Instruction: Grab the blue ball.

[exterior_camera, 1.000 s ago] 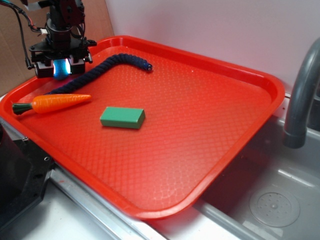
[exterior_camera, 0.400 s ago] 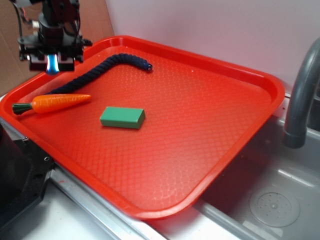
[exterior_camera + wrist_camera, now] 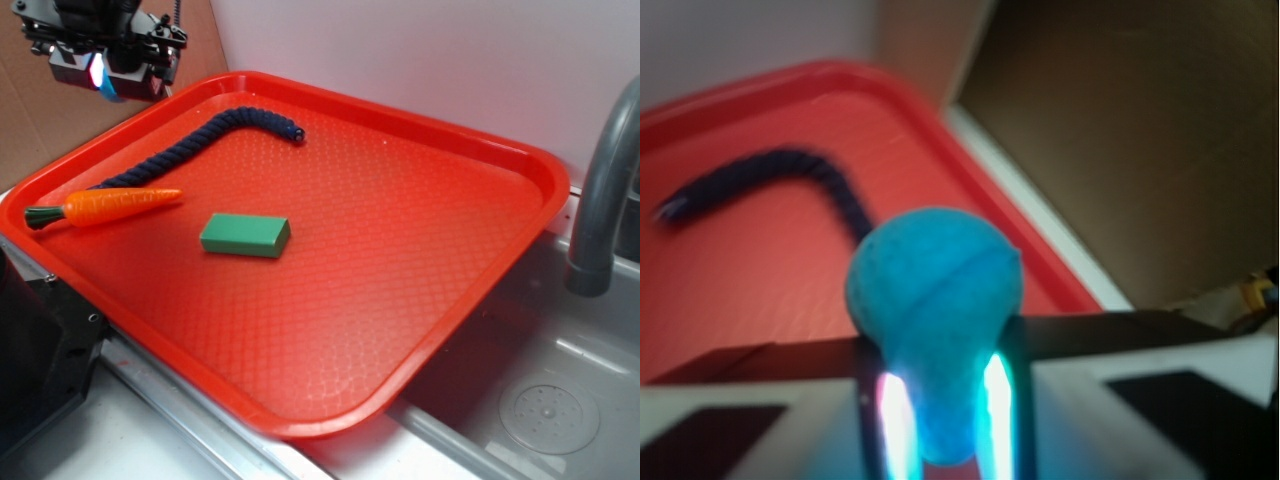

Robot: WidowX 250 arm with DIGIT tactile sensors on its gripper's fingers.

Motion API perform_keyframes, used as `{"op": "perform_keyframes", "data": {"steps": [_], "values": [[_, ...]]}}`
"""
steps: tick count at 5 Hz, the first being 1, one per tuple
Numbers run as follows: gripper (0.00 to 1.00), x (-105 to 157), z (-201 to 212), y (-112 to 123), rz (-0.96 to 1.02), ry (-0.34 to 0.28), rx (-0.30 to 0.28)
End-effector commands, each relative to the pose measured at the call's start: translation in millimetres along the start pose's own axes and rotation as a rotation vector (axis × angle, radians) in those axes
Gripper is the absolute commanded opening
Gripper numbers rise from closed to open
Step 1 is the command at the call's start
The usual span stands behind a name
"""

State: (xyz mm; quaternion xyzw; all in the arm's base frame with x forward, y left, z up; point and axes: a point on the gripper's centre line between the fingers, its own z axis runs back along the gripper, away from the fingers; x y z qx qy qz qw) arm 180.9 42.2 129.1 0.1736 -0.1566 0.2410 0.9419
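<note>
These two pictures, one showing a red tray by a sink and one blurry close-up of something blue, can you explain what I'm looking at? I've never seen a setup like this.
Both pictures show the same moment from two cameras. The wide view looks from outside at a red tray beside a sink. On the tray lie a toy carrot, a green block and a dark navy rope.

The black device at the top left of that view is the end of a robot arm. It ends in a gripper, a two-fingered clamp.

The blurry close-up comes from a camera mounted on the arm's wrist, looking past the gripper's fingers. There you see the blue ball squeezed between them, raised above the tray's far left corner. The rope shows in the background.
</note>
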Motion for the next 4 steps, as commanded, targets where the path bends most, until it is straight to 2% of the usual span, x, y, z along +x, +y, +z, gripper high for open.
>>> {"op": "perform_keyframes", "data": {"steps": [1, 2, 3, 4], "values": [[0.00, 5, 76, 5, -0.226, 0.092, -0.308], [0.00, 14, 87, 12, -0.232, 0.191, -0.354], [0.00, 21, 86, 16, -0.236, 0.267, -0.369], [0.00, 30, 84, 22, -0.245, 0.288, -0.375]]}}
